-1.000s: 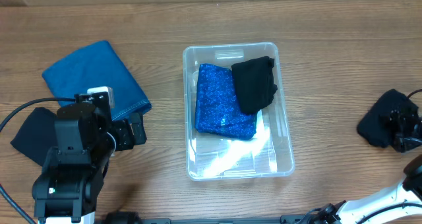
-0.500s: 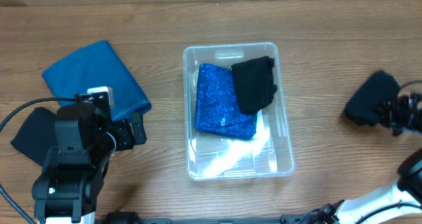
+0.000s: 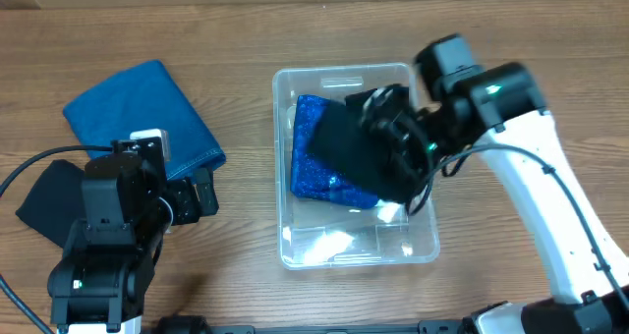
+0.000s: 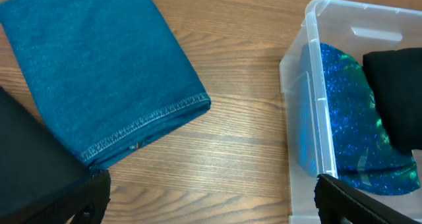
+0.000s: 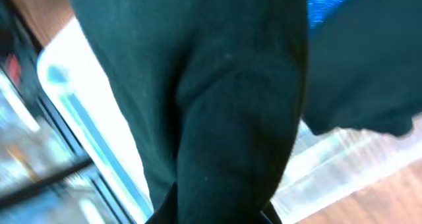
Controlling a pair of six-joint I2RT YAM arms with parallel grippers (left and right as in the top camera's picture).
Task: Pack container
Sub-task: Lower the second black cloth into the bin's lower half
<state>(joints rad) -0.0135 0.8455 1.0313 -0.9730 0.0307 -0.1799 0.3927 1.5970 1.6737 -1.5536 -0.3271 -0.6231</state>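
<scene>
**A:** Wooden table (image 3: 236,29) is running under the whole scene. Where is the container lying from the arms?

**B:** The container (image 3: 279,206) is sitting directly beneath the right gripper (image 3: 403,162). From the left gripper (image 4: 211,197) it is lying off to the right, well apart. Its long axis is running straight away from the robot, crossing the line between the two arms.

**A:** So the right arm is standing nearer?

**B:** Yes, it is hanging over the bin's far half. The left gripper is waiting just beside the teal folded cloth (image 3: 138,108), with its fingers spread wide and gripping nothing.

**A:** What is lying under the right gripper?

**B:** A sparkly blue cloth (image 3: 307,118) is covering the bin floor below it. The right gripper is pinching a black cloth (image 3: 344,147), which is drooping across that blue cloth. In the wrist view the fabric is filling nearly everything, so I am judging the pinch from the way it is hanging. Letting go looks like the coming move, after the cloth has first moved toward the bin's near end.

**A:** What is differing from half a second ago?

**B:** Back then the right gripper was carrying this cloth above bare table, well off to the container's right. Now it is hovering over the bin. The black piece that was lying in the far right corner is now hiding beneath the arm. The left arm is not showing any shift.
</scene>
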